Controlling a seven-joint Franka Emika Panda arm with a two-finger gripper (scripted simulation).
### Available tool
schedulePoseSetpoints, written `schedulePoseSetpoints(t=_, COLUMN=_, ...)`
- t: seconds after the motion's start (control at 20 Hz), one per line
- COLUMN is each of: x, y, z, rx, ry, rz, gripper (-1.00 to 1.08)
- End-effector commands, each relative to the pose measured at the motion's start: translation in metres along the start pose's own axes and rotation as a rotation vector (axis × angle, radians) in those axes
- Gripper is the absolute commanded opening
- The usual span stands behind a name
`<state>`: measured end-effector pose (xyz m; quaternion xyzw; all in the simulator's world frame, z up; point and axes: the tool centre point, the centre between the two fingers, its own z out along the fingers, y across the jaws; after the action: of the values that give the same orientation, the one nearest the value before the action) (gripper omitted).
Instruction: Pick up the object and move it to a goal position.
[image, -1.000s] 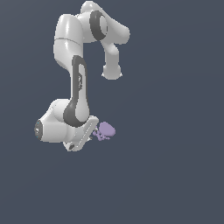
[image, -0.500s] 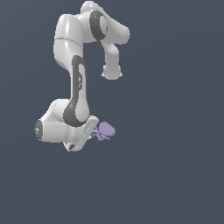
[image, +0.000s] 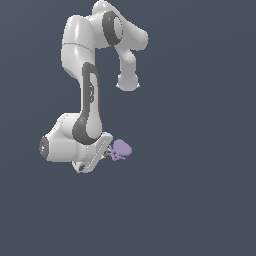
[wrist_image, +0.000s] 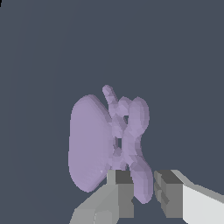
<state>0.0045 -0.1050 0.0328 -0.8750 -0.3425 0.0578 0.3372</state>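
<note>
The object (image: 122, 148) is a small pale purple lumpy blob with thin nubs, held at the end of the white arm near the exterior view's middle. My gripper (image: 109, 153) is shut on it. In the wrist view the object (wrist_image: 89, 144) fills the middle: a big rounded lobe, a narrower lobe and short nubs. The narrower lobe runs down between the two grey fingers (wrist_image: 120, 192) of the gripper (wrist_image: 144, 193), which press on it from both sides.
The white arm (image: 82, 60) loops up and over, and its base (image: 128, 82) sits higher in the exterior view. Everything around is one flat dark grey-blue background, with no other objects or edges showing.
</note>
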Motion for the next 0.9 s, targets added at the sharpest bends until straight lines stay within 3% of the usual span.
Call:
schedulePoseSetpoints(t=0.0, x=0.001, y=0.000, z=-0.002, rx=-0.010, ry=0.007, rz=-0.001, gripper=-1.00)
schedulePoseSetpoints(t=0.4, x=0.008, y=-0.002, z=-0.017, rx=-0.082, ry=0.063, rz=-0.008, gripper=-1.00)
schedulePoseSetpoints(t=0.85, x=0.021, y=-0.008, z=-0.046, rx=-0.228, ry=0.174, rz=-0.021, gripper=-1.00)
